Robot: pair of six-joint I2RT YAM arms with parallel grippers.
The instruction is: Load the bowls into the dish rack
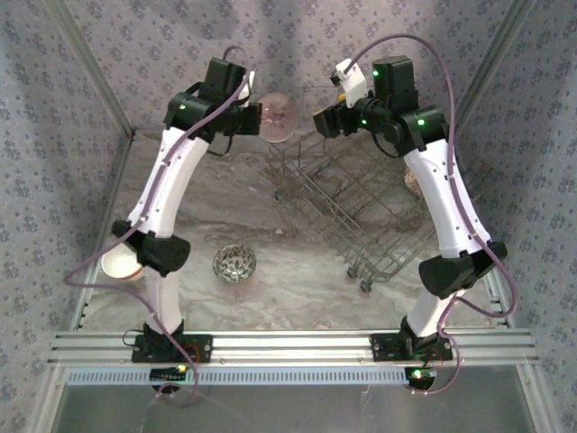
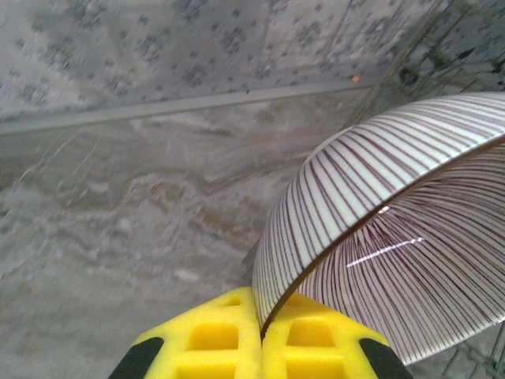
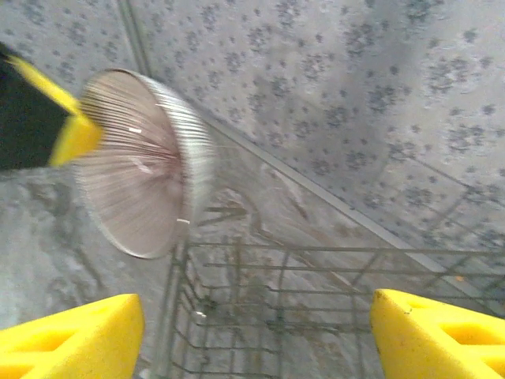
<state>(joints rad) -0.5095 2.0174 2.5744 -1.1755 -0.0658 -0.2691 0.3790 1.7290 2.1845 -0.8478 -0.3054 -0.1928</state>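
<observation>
Left tool [image 2: 260, 339] is pinching the thin rim of a striped bowl [image 2: 394, 237], holding it aloft by the far left corner of the dish rack [image 1: 361, 207], while the right tool [image 3: 252, 332] is hovering close, spread wide and empty. With soft yellow pads [image 2: 213, 335] gripping slick, curved glaze edge-on, the bowl is risking a slip or a knock on stiff grey wire; a patterned bowl [image 1: 234, 263] is waiting on the marbled tabletop [image 1: 270, 298]

No text, label, brand, number or sign can be read in any of the views
</observation>
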